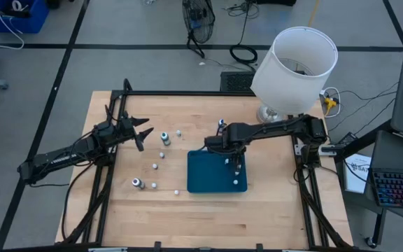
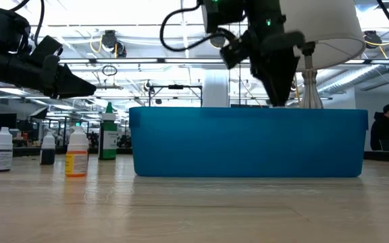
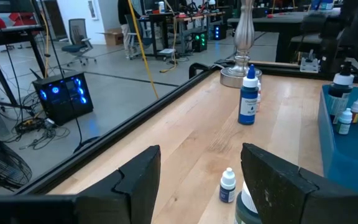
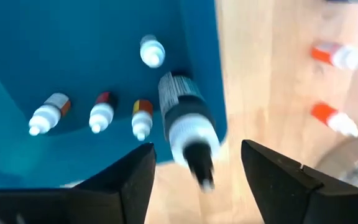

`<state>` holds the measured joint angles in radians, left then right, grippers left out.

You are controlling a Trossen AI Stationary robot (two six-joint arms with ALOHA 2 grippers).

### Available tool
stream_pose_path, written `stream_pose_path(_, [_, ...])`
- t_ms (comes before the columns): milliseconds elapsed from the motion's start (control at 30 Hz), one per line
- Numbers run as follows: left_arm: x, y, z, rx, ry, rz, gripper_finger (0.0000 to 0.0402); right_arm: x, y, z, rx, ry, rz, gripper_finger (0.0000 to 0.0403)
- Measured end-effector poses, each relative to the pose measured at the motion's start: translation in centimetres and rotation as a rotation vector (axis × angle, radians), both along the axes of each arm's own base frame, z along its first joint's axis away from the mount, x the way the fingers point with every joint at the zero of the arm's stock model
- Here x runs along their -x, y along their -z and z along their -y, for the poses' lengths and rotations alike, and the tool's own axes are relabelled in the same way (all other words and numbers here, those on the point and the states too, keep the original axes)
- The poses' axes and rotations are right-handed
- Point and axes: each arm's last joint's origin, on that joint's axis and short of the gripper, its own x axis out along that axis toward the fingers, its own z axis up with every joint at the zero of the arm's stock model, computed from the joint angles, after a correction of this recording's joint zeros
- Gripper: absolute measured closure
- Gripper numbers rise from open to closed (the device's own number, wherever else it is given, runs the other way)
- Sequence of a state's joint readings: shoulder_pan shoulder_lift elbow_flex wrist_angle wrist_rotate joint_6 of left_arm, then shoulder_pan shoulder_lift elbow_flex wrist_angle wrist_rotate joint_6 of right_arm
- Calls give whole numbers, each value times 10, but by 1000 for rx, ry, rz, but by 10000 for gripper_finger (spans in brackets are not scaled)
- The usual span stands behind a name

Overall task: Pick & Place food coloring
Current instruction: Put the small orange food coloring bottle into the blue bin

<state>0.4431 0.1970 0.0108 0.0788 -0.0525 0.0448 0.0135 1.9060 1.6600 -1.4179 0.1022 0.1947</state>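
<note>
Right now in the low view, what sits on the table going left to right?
Purple-label bottle → dark bottle → orange-label bottle → green-capped bottle → blue tray, with the right gripper above it.

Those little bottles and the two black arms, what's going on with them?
The robot is moving small food coloring bottles from the wooden table into a teal tray. The right gripper hangs over the tray with its fingers open; a dark bottle with a white cap shows between them, and several bottles already lie inside. The left gripper hovers open above the loose bottles on the table's left side.
</note>
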Motion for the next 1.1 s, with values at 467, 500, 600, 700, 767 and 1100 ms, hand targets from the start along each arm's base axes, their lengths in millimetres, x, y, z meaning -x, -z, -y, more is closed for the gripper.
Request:
stream_pose_path(467, [0,0,0,0,0,0,176,26,-74,8,170,74,165,204])
stream_pose_path(500, [0,0,0,0,0,0,176,31,-80,10,212,79,212,207])
stream_pose_path(600, [0,0,0,0,0,0,176,49,-95,18,284,119,390,215])
stream_pose_path(700, [0,0,0,0,1,0,176,67,-97,30,298,151,590,221])
stream_pose_path(767, [0,0,0,0,0,-1,176,78,-92,38,317,150,716,224])
stream_pose_path(1100, [0,0,0,0,0,0,176,128,-45,77,392,115,889,223])
